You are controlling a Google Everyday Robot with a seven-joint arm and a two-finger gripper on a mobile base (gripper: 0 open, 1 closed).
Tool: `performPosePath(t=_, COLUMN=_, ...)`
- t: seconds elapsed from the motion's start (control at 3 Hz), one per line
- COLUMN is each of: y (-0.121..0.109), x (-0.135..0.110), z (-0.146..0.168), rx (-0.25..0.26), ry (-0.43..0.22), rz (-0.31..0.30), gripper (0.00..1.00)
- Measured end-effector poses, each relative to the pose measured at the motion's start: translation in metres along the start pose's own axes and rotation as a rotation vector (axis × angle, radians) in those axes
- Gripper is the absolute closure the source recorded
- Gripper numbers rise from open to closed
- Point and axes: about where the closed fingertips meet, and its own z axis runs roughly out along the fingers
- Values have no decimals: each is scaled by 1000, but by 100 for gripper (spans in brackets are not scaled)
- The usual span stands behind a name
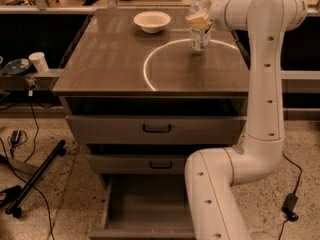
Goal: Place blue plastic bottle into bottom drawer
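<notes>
The blue plastic bottle [200, 34], clear with a white cap, stands upright at the back right of the cabinet top [110, 59]. My gripper [199, 20] reaches in from the right and is opening around the bottle's middle. The bottle's base rests on the top. The bottom drawer [145, 200] is pulled open at floor level, and its plain box interior shows nothing inside. My white arm rises in front of the cabinet's right side and hides the drawer's right part.
A shallow cream bowl [152, 21] sits at the back middle of the top. The two upper drawers [156, 129] with dark handles are nearly shut. A white cup [38, 61] stands on a shelf at the left. A black pole [35, 176] and cables lie on the floor at the left.
</notes>
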Motion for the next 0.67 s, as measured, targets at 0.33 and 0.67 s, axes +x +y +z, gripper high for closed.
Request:
performPosePath(t=0.33, y=0, x=0, z=1, rx=-1, ry=0, rz=0, gripper=0)
performPosePath(t=0.67, y=0, x=0, z=1, rx=-1, ry=0, rz=0, gripper=0)
